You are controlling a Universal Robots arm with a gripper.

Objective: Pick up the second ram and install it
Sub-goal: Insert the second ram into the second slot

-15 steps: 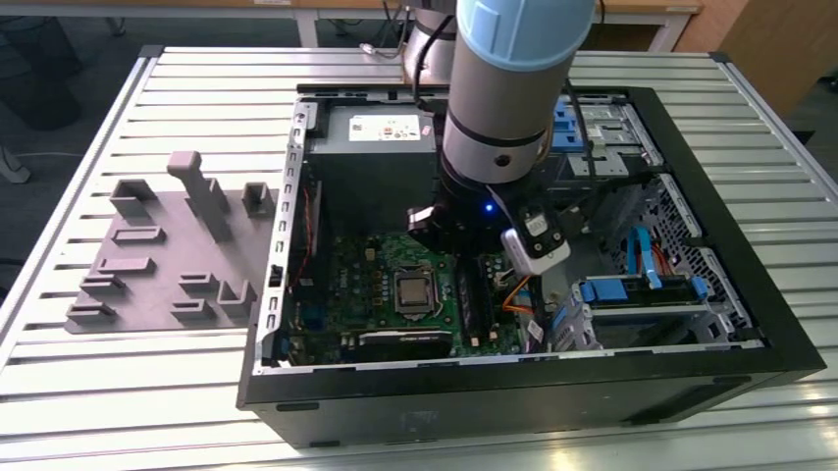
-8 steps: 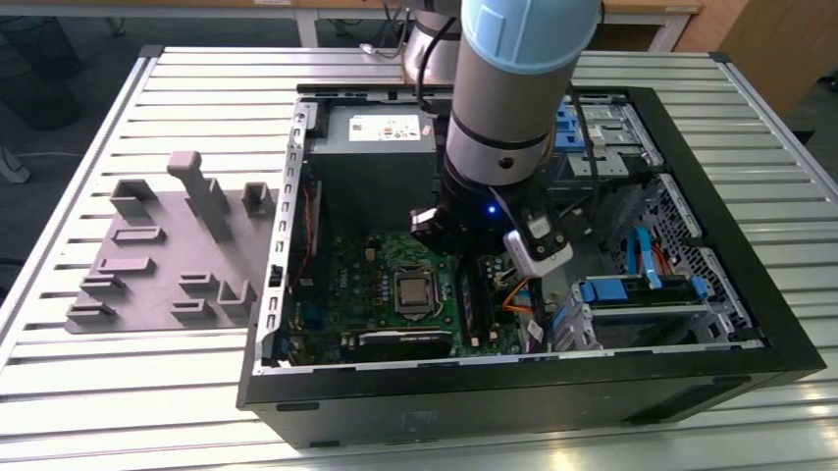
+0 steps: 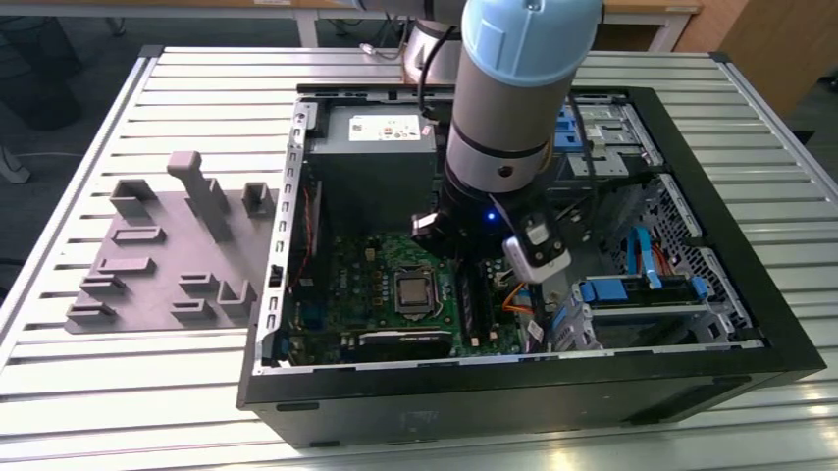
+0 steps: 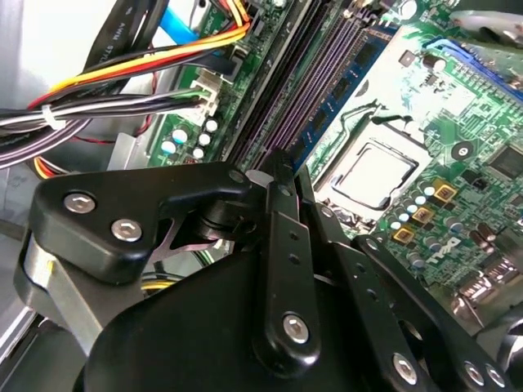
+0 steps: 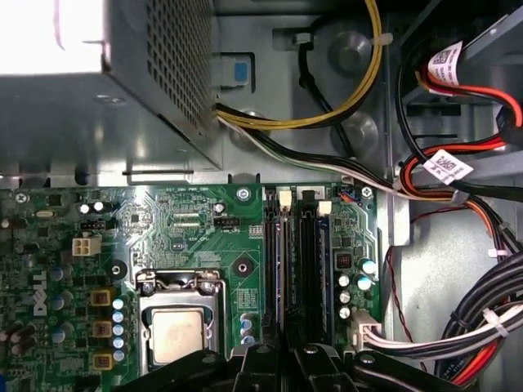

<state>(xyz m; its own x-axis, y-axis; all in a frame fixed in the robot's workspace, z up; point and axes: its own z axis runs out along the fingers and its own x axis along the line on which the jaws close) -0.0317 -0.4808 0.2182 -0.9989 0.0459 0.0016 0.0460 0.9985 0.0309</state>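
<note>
The arm [image 3: 517, 88] is pale blue above a silver-grey band. Its hand [image 4: 282, 245] is glossy black with silver screw heads. The computer case [image 3: 733, 324] is black outside, bare grey metal inside. The motherboard [image 5: 196, 237] is green, the processor [image 5: 178, 335] dull silver. The memory slots [image 5: 298, 269] are black. The cables [image 4: 122, 90] run yellow, orange, red and black. The fixture plate [image 3: 164, 260] is grey, on a ribbed silver tabletop [image 3: 144, 108].

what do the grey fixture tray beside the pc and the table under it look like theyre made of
The grey fixture tray with upright blocks looks like matte moulded or printed plastic: an even dull grey with no glints. The silver slatted table looks like brushed aluminium profile: long parallel grooves with a soft metallic sheen. Neither is certain from looks alone.
</note>
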